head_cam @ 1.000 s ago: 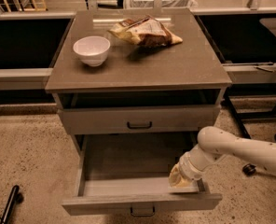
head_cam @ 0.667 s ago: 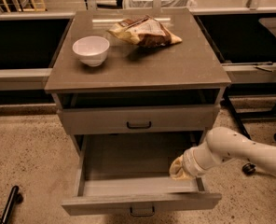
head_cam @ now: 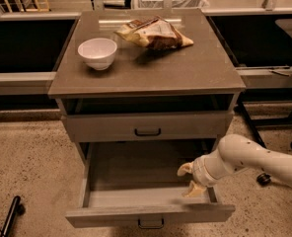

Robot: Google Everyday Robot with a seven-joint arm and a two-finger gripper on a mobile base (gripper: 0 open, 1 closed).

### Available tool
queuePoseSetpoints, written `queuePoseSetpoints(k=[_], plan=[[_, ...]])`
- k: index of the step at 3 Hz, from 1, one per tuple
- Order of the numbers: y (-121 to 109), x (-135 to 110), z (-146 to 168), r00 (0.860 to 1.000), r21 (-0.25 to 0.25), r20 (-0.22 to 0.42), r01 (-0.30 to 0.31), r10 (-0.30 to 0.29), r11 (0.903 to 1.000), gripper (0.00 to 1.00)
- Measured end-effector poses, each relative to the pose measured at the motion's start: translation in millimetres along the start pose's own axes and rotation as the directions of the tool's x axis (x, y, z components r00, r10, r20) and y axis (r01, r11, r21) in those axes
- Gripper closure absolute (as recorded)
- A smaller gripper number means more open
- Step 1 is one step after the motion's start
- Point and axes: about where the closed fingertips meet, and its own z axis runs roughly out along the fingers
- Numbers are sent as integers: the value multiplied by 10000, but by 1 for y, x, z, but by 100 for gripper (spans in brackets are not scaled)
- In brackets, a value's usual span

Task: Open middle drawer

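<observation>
middle drawer (head_cam: pixel 136 214) pulled out, 6 o'clock of cabinet top (head_cam: pixel 185 73). gripper (head_cam: pixel 188 180) inside its tray at 3 o'clock, fingers spread, holding nothing. 1 bowl (head_cam: pixel 97 52) at 10 o'clock, chip bag (head_cam: pixel 155 33) at 12. speckled floor (head_cam: pixel 32 157).

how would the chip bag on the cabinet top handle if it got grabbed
Probably floppy: the chip bag looks crinkled and puffed, so it would likely crumple and feel light. It lies flat, so it should slide, not roll. The claw is down at the right side of the pulled-out middle drawer.
</observation>
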Motion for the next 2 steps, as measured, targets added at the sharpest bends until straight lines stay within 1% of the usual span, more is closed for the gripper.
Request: queuePoseSetpoints(k=[1,2], plan=[[0,0,0,10000,0,0,0,0,10000,0],[0,0,0,10000,-1,0,0,0,10000,0]])
